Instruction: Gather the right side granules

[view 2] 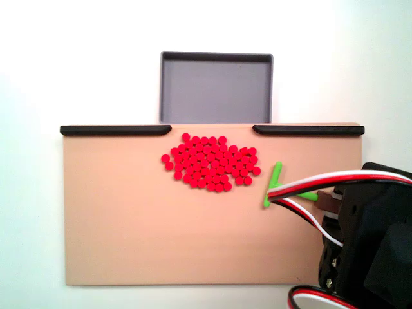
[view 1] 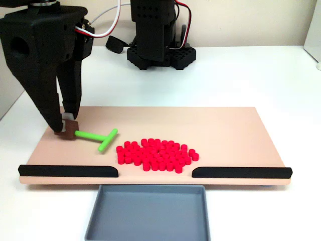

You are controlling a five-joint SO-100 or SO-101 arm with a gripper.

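- The gripper point(view 1: 64, 128) is pinched shut on the brown end of the green stick point(view 1: 98, 136).
- The red granules point(view 1: 156, 154) sit heaped beside the gap before the gray tray point(view 1: 146, 228).
- Sweeping looks next: move the stick against their left side.

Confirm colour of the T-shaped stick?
Bright green T-shaped stick, clearest in the fixed view facing the arm.

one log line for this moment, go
claw: shut on stick handle | stick: left of granules, apart | granules: one pile by gap | tray: empty
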